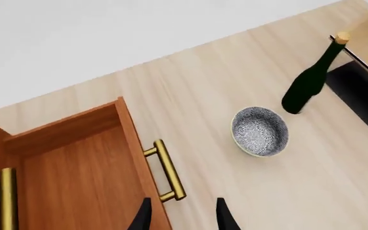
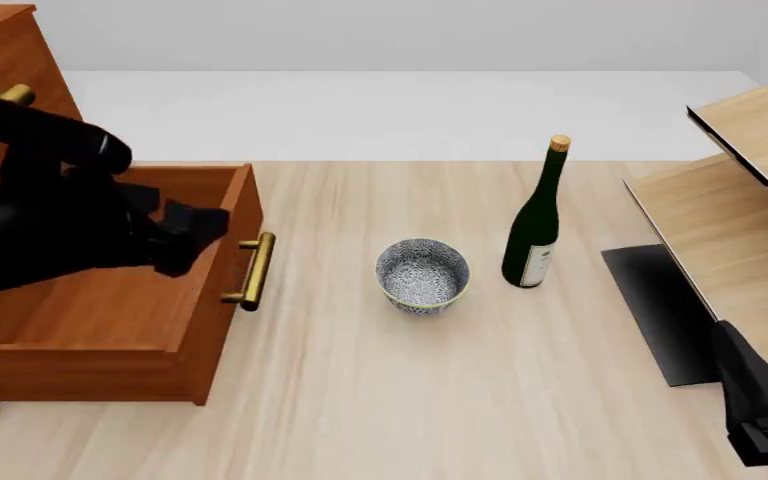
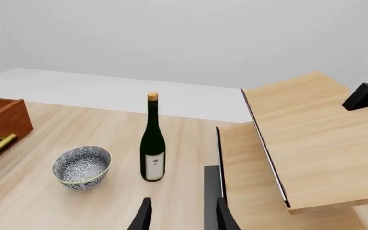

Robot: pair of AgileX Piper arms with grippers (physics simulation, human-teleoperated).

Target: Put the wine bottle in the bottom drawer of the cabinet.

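Bottom drawer (image 2: 104,310) at 9 o'clock is pulled out, ready to receive; left pincer (image 2: 204,228) hangs over it w/ fingers narrowly apart, empty. Bowl (image 2: 423,275) mid-desk. Wine bottle (image 2: 536,222) upright at 2 o'clock of bowl: dark green, cork top, white label. Right pincer (image 3: 182,214) slightly apart, empty.

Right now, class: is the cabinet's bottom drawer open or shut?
Open. The bottom drawer juts out from the cabinet, with its bare wooden floor visible behind the brass handle.
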